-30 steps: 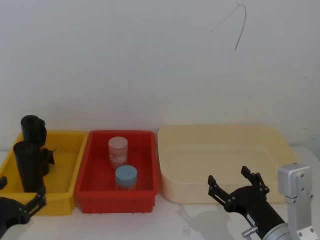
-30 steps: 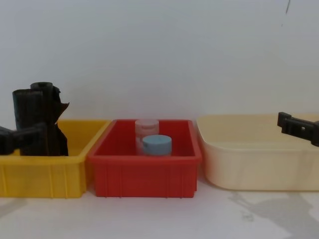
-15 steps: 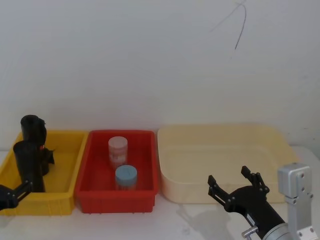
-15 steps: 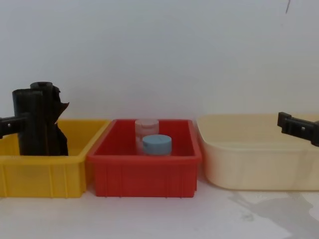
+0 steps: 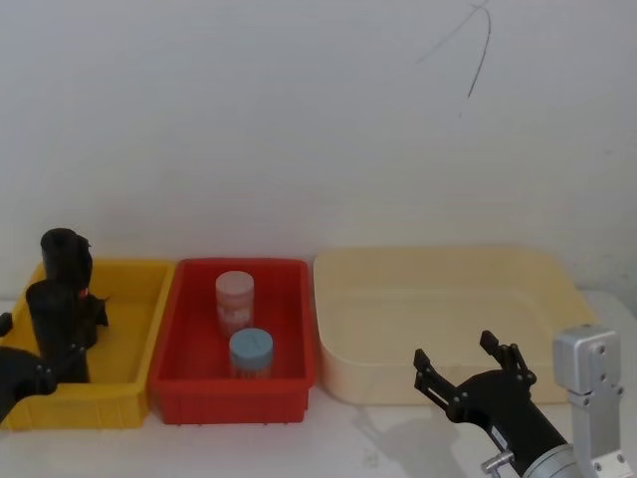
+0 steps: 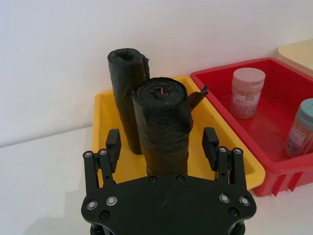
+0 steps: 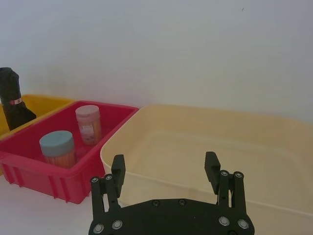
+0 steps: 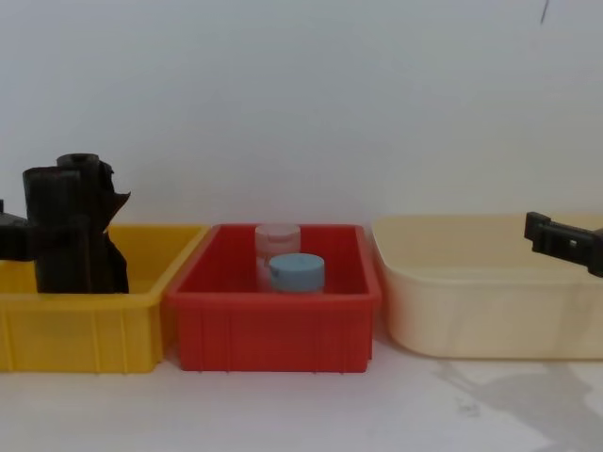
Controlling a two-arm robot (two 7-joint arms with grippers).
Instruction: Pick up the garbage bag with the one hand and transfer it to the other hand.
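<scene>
In the yellow bin (image 6: 103, 106) on the robot's left, 2 black rolls stand up. The garbage bag (image 6: 162, 110) is the fat one in front, with a loose flap at its top. The slim roll (image 6: 128, 73) stands just behind it. The left gripper (image 6: 162, 139) has its 2 fingers wide apart, 1 on each side of the garbage bag, not squeezing it yet. The right gripper (image 5: 454, 349) waits low by the cream tray (image 5: 438, 257), its fingers apart too.

What could go wrong? The plastic looks soft and crinkly, so a weak squeeze may let the bag slide out. If the fingers reach too far in, they may bump the slim roll and tip it.
</scene>
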